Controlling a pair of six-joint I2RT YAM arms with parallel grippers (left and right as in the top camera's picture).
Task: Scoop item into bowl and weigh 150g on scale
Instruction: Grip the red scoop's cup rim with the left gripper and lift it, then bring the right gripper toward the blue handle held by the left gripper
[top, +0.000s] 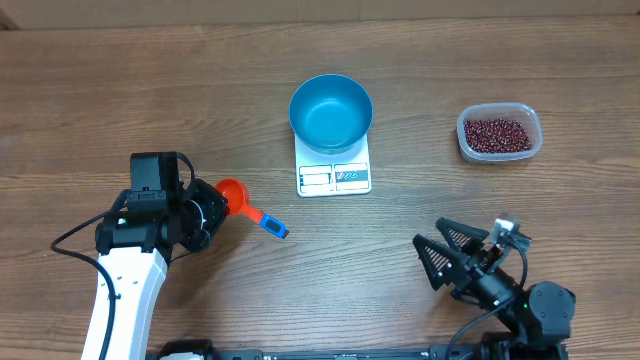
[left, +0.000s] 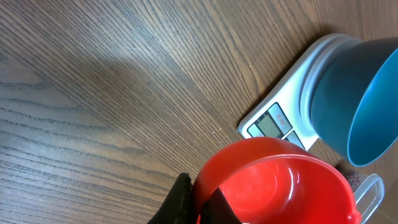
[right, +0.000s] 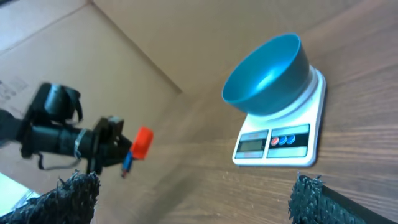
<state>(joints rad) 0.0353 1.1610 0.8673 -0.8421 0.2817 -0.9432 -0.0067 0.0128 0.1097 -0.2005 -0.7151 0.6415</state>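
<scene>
A deep blue bowl (top: 331, 112) stands empty on the small white scale (top: 334, 177) at the table's middle back. Dark red-brown beans (top: 496, 132) fill a clear tub at the back right. My left gripper (top: 213, 208) is shut on a red scoop (top: 232, 195) with a blue handle, left of the scale. In the left wrist view its fingers (left: 184, 193) pinch the rim of the scoop's empty cup (left: 280, 183), with scale (left: 273, 121) and bowl (left: 357, 93) beyond. My right gripper (top: 450, 255) stands open near the front right, nothing between its fingers (right: 74, 193).
The clear plastic tub (top: 530, 120) sits well to the right of the scale. From the right wrist I see bowl (right: 267, 74), scale (right: 280, 140), scoop (right: 142, 143) and the left arm (right: 62, 134). Bare wood lies between the two grippers.
</scene>
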